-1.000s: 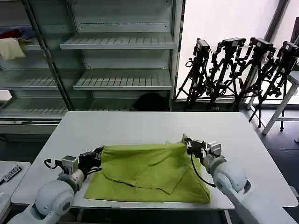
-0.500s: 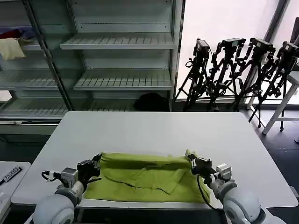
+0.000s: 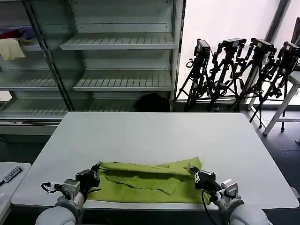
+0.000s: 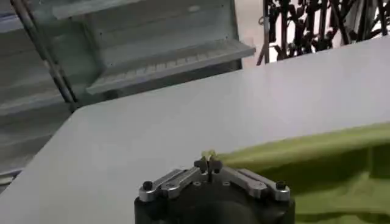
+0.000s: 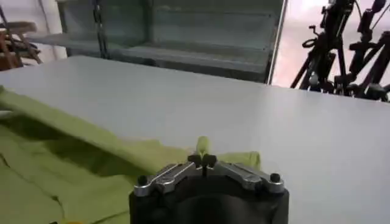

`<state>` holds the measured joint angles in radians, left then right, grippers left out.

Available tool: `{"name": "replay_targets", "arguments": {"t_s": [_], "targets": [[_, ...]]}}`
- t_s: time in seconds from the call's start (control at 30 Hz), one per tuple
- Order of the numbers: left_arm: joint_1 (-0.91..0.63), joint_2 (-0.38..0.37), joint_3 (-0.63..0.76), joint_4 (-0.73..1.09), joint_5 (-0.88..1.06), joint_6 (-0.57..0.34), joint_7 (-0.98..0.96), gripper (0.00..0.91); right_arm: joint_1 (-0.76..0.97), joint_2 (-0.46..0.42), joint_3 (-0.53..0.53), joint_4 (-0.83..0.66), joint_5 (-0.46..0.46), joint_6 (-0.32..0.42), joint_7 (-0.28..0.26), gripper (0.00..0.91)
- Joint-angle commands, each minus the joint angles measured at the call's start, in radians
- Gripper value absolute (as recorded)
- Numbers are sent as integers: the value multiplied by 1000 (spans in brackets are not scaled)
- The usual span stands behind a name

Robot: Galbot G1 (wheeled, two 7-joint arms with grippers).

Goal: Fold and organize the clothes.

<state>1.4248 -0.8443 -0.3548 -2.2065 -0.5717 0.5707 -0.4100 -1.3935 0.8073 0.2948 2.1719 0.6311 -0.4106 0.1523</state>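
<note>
T-shirt (image 3: 147, 182), lime green, lies along your table's (image 3: 154, 131) near edge. Your left gripper (image 3: 96, 169) and right gripper (image 3: 193, 172) each pinch 1 far corner; both look clamped on fabric.

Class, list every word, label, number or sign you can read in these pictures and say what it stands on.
None can be read.
T-shirt, pinched by the left gripper and the right gripper: no print shows.
Small dark object on the side surface left of the table: pale marks, too small to read.
</note>
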Motion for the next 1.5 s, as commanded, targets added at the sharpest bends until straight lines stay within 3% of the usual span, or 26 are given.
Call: {"name": "replay_targets", "arguments": {"t_s": [0.03, 0.2, 0.3, 0.43, 0.53, 0.67, 0.8, 0.9, 0.97, 1.03, 1.2, 1.5], "targets": [[57, -6, -1, 6, 75, 6, -16, 907, -72, 2, 15, 21, -17, 8, 20, 907], [104, 6, -13, -20, 118, 6, -16, 907, -104, 11, 18, 58, -14, -5, 97, 907], [151, 25, -28, -42, 122, 6, -13, 907, -146, 23, 23, 95, -33, -96, 245, 907], [197, 20, -50, -106, 123, 5, -22, 907, -191, 40, 35, 123, -51, -151, 369, 907], [216, -6, -78, -178, 106, 5, -32, 907, -198, 69, 47, 156, -69, -145, 446, 907], [244, -55, -113, -233, 98, -9, -39, 907, -241, 89, 84, 241, -139, -100, 450, 907], [227, -101, -111, -217, 43, -66, -47, 907, -273, 110, 112, 285, -208, 5, 423, 907], [196, -157, -92, -179, -19, -106, -54, 907, -293, 122, 121, 279, -229, 110, 363, 907], [178, -213, -70, -138, -71, -143, -54, 907, -318, 119, 136, 236, -264, 208, 276, 907], [147, -280, -49, -100, -91, -151, -59, 907, -337, 118, 148, 194, -278, 261, 234, 907], [71, -387, -31, -7, -98, -155, -87, 907, -336, 125, 154, 161, -272, 302, 223, 907], [20, -406, -15, 141, -60, -180, -87, 907, -312, 119, 166, 161, -259, 305, 202, 907]]}}
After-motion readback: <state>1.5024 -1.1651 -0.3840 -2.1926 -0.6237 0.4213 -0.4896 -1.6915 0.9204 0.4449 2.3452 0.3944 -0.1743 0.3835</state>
